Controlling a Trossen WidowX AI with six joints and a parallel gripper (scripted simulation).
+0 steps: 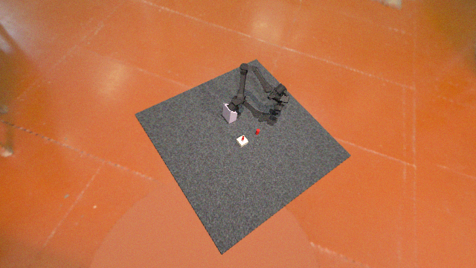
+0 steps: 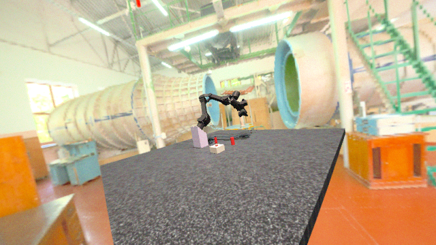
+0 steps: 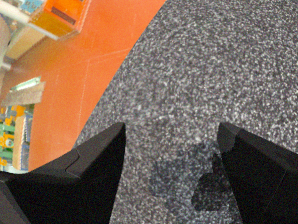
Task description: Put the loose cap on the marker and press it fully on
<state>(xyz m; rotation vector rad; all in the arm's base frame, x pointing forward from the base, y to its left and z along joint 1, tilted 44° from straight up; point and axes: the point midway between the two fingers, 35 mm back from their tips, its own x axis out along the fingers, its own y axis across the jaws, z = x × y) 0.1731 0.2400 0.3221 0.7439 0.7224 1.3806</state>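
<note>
Our end effector (image 1: 271,120) hangs half-open and empty above the bench (image 1: 230,193). The cap (image 1: 257,131) stands just right of the marker (image 1: 243,138); it looks light, stiff, tippable, so we'd pinch its sides mid-height.

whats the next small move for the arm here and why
Probably bring the gripper down over the red cap. The cap stands loose on the mat beside the marker in its holder block, and the wrist view shows only mat between the open fingers.
</note>
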